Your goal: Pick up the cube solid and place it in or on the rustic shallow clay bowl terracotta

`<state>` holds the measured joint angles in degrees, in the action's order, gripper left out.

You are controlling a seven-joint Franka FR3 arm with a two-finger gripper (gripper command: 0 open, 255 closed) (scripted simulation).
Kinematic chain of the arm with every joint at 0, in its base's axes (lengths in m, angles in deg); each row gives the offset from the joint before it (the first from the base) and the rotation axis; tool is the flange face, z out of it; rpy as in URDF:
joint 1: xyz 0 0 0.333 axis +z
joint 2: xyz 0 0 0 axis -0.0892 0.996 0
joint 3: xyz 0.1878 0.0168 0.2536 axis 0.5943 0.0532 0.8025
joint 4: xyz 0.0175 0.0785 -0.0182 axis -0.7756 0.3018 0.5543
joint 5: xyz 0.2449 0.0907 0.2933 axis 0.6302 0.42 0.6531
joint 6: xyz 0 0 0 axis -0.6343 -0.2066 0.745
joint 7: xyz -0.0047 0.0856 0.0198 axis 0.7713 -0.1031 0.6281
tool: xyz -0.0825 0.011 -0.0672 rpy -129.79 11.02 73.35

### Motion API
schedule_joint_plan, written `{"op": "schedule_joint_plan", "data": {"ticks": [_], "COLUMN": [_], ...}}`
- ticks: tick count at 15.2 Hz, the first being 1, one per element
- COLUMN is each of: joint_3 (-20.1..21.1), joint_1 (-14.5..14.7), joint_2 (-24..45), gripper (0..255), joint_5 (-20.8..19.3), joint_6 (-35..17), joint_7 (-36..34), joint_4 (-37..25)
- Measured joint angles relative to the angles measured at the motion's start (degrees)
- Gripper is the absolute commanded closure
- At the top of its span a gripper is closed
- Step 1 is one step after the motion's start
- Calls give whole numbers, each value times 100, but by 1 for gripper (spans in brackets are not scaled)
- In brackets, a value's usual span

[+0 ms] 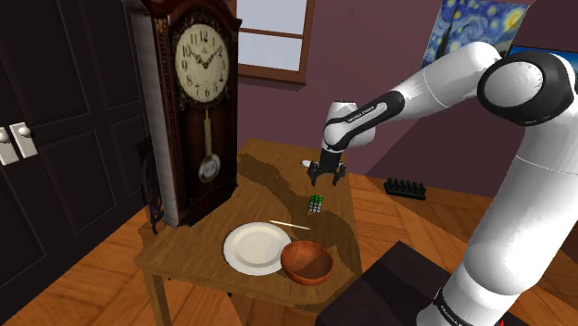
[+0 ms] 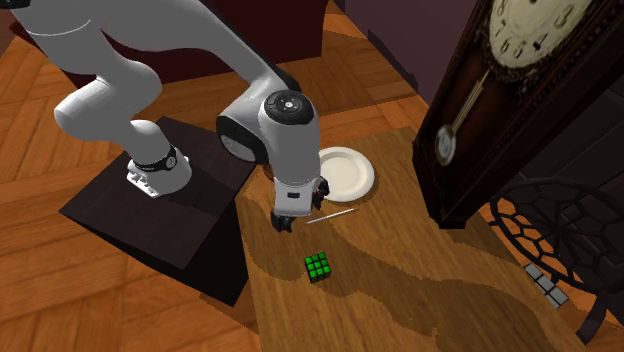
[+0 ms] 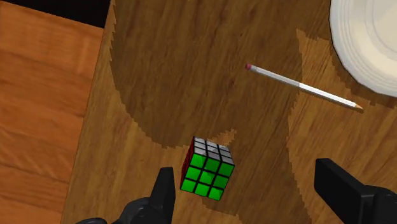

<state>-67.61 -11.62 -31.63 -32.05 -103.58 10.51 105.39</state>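
Cube [image 3: 207,167] puzzle-type, green/white/red faces, sits under spread claw [image 3: 247,173]

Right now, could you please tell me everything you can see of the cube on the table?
The cube is a three-by-three puzzle cube with black lines between its squares. Its green face is up, with a whitish face and a red face on its sides. It sits flat on the wooden table, in shadow, touching nothing else. The open gripper hangs above it without contact, and the pencil lies apart from it.
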Motion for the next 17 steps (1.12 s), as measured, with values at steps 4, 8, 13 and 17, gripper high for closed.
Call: {"op": "schedule_joint_plan", "data": {"ticks": [4,8,13,17], "joint_3": [-70,-172,-232,-227], "joint_1": [-42,-146,-216,-228], "joint_2": [826,1645,2427,2682], "gripper": [0,0,0,0], "joint_5": [-8,32,82,95], "joint_6": [-350,-595,-753,-968], "joint_7": [-181,-242,-318,-310], "joint_4": [-411,-927,-1497,-1535]}}
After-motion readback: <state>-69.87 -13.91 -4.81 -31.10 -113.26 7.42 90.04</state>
